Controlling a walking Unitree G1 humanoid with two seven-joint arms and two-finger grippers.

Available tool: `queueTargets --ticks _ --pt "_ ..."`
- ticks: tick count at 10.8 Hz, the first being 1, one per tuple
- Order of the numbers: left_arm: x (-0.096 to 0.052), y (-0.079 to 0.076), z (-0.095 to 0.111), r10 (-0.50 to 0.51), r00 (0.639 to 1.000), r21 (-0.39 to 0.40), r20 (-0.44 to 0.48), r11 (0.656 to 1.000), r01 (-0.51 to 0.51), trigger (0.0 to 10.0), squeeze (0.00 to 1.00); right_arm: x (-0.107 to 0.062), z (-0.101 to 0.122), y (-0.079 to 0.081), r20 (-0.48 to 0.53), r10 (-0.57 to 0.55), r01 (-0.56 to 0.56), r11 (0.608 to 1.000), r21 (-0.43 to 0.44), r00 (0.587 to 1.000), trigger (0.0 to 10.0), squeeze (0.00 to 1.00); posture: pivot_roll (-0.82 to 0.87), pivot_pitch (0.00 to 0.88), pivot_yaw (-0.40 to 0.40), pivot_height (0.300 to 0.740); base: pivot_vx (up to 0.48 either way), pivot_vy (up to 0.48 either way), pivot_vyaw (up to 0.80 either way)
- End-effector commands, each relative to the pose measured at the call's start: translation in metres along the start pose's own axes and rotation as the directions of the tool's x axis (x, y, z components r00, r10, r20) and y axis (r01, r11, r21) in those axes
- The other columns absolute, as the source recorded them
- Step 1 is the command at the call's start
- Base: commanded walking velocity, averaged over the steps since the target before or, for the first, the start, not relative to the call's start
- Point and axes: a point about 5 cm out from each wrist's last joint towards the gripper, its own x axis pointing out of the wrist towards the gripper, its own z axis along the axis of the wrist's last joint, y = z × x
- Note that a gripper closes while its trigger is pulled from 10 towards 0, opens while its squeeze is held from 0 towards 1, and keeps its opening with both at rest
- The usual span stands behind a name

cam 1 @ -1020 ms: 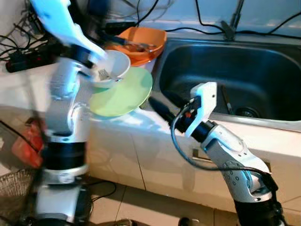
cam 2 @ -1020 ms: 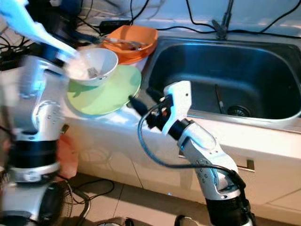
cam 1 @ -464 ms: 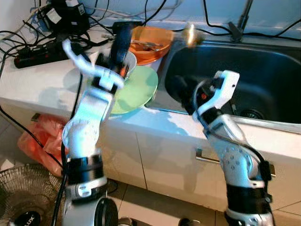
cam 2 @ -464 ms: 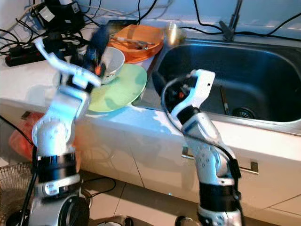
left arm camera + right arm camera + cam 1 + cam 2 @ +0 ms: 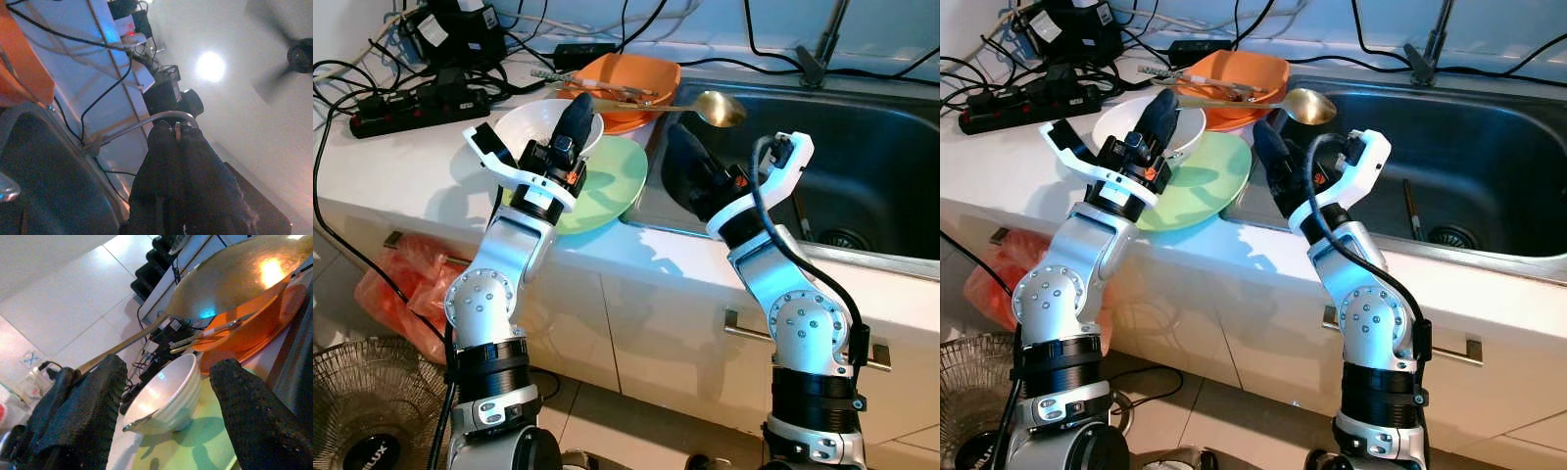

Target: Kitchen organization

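My left gripper (image 5: pixel 576 110) is shut on the handle of a gold spoon (image 5: pixel 719 107), held level above the counter. The spoon's round end hangs over the sink's left side. Under the left gripper a white bowl (image 5: pixel 530 128) rests on a green plate (image 5: pixel 612 179). Behind them sits an orange bowl (image 5: pixel 631 82) holding utensils. My right gripper (image 5: pixel 690 176) stands open just below the spoon, by the plate's edge. In the right wrist view its fingers (image 5: pixel 105 416) are spread wide, with the spoon (image 5: pixel 234 274) above and the white bowl (image 5: pixel 166 394) beyond.
The steel sink (image 5: pixel 871 147) lies to the right, a faucet base (image 5: pixel 815 64) behind it and a utensil (image 5: pixel 801 213) inside. Power strips and cables (image 5: pixel 411 98) crowd the counter's back left. A red bag hangs from a cabinet handle, and on the floor is a fan (image 5: pixel 362 411).
The camera has shifted. My left arm came down from high up and now holds the spoon still over the sink's edge. The right gripper rose toward the spoon.
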Motion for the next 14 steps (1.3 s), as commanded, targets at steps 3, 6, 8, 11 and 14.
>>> queueTargets --ticks 3,6,8,11,14 --pt "-0.003 0.004 -0.011 0.015 0.999 -0.048 -0.034 0.999 -0.017 0.0 0.0 0.009 0.002 0.009 0.011 0.042 -0.043 0.996 0.073 0.999 10.0 0.0 0.09 0.059 0.094 0.74 0.0 0.0 0.0" --pt "-0.006 0.004 -0.019 0.014 0.998 -0.074 -0.065 0.997 -0.019 0.0 0.0 0.014 0.002 0.011 0.026 0.056 -0.059 0.993 0.104 0.998 10.0 0.0 0.09 0.061 0.097 0.74 0.0 0.0 0.0" --pt "-0.007 0.003 -0.026 0.006 0.996 -0.091 -0.088 0.996 -0.014 0.0 0.0 0.018 0.005 0.012 0.058 0.058 -0.064 0.991 0.12 0.997 0.0 0.0 0.09 0.061 0.099 0.74 0.0 0.0 0.0" --pt "-0.007 0.004 -0.026 0.016 0.996 -0.089 -0.088 0.996 -0.024 0.0 0.0 0.018 0.008 0.01 0.073 0.046 -0.055 0.991 0.125 0.996 0.0 0.0 0.09 0.061 0.101 0.74 0.0 0.0 0.0" --pt "-0.006 0.007 -0.025 0.031 0.996 -0.083 -0.085 0.996 -0.038 0.0 0.0 0.019 0.01 0.008 0.083 0.03 -0.041 0.992 0.124 0.996 0.0 0.0 0.08 0.059 0.101 0.74 0.0 0.0 0.0"
